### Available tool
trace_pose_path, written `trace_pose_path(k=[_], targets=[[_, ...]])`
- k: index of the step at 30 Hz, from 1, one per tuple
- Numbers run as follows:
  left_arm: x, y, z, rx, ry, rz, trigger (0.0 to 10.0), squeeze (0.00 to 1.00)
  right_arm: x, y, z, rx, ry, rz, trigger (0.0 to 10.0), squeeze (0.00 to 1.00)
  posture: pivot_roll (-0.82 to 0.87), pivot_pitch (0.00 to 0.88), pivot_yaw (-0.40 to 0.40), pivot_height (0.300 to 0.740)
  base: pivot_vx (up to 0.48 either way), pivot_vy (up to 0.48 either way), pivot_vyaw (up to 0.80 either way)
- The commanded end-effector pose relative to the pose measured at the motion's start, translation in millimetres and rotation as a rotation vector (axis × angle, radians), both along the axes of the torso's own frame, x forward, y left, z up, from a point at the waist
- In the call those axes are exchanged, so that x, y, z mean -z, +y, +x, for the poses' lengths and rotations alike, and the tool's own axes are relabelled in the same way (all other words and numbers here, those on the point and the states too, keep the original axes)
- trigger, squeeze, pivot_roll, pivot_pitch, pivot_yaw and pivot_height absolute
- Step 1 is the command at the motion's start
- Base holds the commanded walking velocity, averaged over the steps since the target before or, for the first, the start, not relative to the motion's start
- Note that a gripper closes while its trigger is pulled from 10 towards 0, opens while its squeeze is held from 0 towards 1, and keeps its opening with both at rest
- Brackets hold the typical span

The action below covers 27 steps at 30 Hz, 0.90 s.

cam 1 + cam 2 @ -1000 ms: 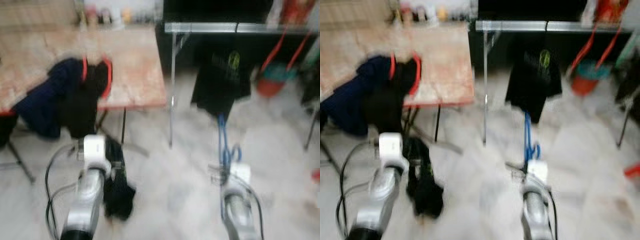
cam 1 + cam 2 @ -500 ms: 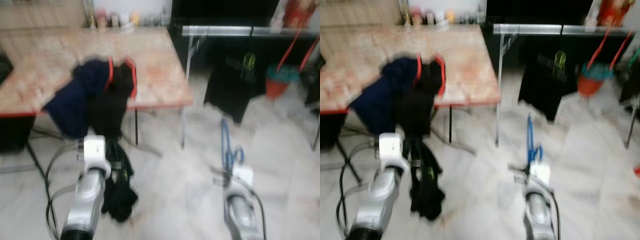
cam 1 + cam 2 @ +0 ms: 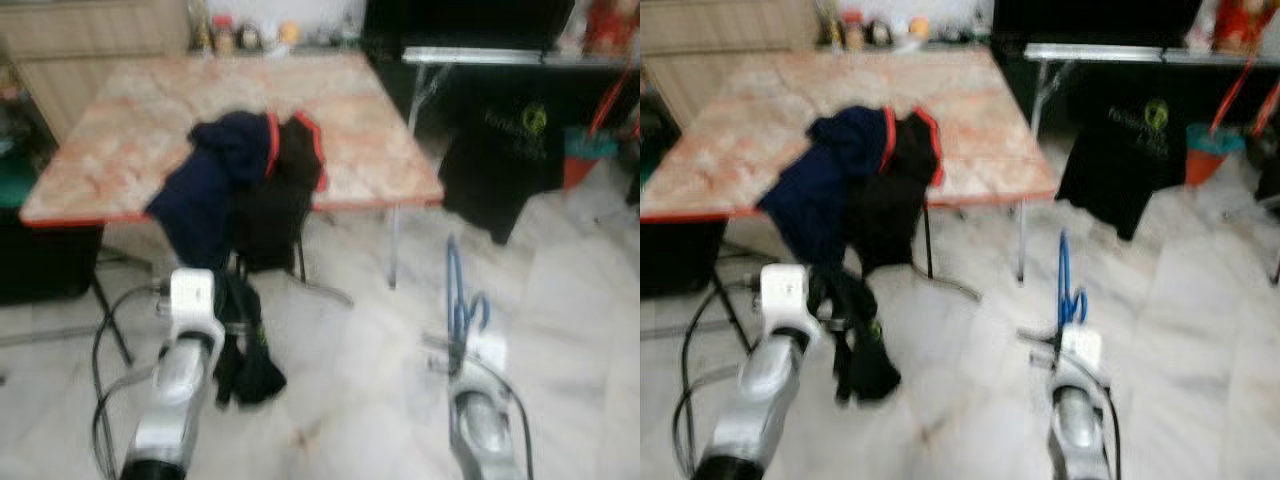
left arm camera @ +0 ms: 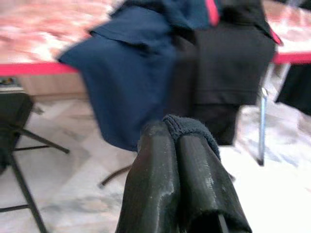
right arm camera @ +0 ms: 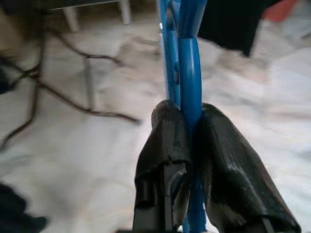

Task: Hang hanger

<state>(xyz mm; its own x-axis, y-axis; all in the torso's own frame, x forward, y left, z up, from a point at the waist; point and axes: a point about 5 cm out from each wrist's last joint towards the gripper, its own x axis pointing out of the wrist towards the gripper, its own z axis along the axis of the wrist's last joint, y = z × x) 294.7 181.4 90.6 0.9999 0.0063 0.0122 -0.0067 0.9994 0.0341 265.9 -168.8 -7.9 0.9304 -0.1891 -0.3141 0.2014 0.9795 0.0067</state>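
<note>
1. The right gripper pinches the blue hanger above the floor.
2. The left gripper is pressed together on a black cloth.
3. The hanging black shirt has a yellow print, too blurred to read.
4. Dark clothes lie on the table.

Both eye views are motion-blurred. We cannot read the yellow print on the hanging black shirt, and the small items at the desk's far edge stay unidentifiable. The blue hanger runs off the right wrist frame (hook unseen). The left fingers hide most of the dark cloth pinched between them.
</note>
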Motion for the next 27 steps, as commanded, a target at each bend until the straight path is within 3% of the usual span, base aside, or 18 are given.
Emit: trace_pose_path(k=[1,2,4,10,14,16,17,19,23,27], targets=[[-15.9,-10.2,1.8,0.037,-0.077,-0.011,10.0,0.00,9.2,-12.8,-6.0,0.053,0.074,0.026,10.0,0.00,0.05,0.000,-0.018,0.740,0.000,0.000,0.00],[-20.0,-11.1,2.0,0.042,-0.089,-0.023,10.0,0.00,20.4,-13.3,-11.9,0.061,0.167,0.073,10.0,0.00,0.04,0.000,-0.013,0.740,0.000,0.000,0.00],[-24.6,-12.4,2.8,0.052,-0.103,-0.025,10.0,0.00,30.5,-14.5,-19.4,0.055,0.248,0.102,10.0,0.00,0.05,0.000,-0.014,0.740,0.000,0.000,0.00],[-35.9,-12.2,3.6,0.063,-0.134,-0.030,10.0,0.00,48.5,-20.4,-38.6,0.045,0.419,0.060,10.0,0.00,0.05,0.000,-0.013,0.740,0.000,0.000,0.00],[-40.9,-11.1,3.0,0.066,-0.146,-0.026,10.0,0.00,57.5,-18.3,-49.9,-0.028,0.509,0.003,10.0,0.00,0.05,0.000,-0.009,0.740,0.000,0.000,0.00],[-43.6,-10.1,1.8,0.067,-0.149,-0.022,10.0,0.00,67.4,-15.8,-64.2,-0.117,0.612,-0.050,10.0,0.00,0.06,0.000,-0.007,0.740,0.000,0.000,0.00],[-44.4,-9.3,0.9,0.064,-0.150,-0.021,10.0,0.00,74.3,-13.7,-75.9,-0.247,0.689,-0.155,10.0,0.00,0.06,0.000,-0.004,0.740,0.000,0.000,0.00],[-44.6,-8.7,0.6,0.062,-0.150,-0.022,10.0,0.00,76.6,-12.5,-80.1,-0.311,0.712,-0.211,10.0,0.00,0.06,0.000,-0.004,0.740,0.000,0.000,0.00],[-45.3,-8.0,0.2,0.053,-0.150,-0.024,10.0,0.00,81.9,-12.4,-91.4,-0.320,0.746,-0.207,10.0,0.00,0.05,0.000,-0.002,0.740,0.000,0.000,0.00],[-48.3,-7.2,0.5,0.042,-0.152,-0.021,10.0,0.00,80.7,-16.9,-90.7,-0.235,0.718,-0.174,10.0,0.00,0.05,0.000,-0.001,0.740,0.000,0.000,0.00]])
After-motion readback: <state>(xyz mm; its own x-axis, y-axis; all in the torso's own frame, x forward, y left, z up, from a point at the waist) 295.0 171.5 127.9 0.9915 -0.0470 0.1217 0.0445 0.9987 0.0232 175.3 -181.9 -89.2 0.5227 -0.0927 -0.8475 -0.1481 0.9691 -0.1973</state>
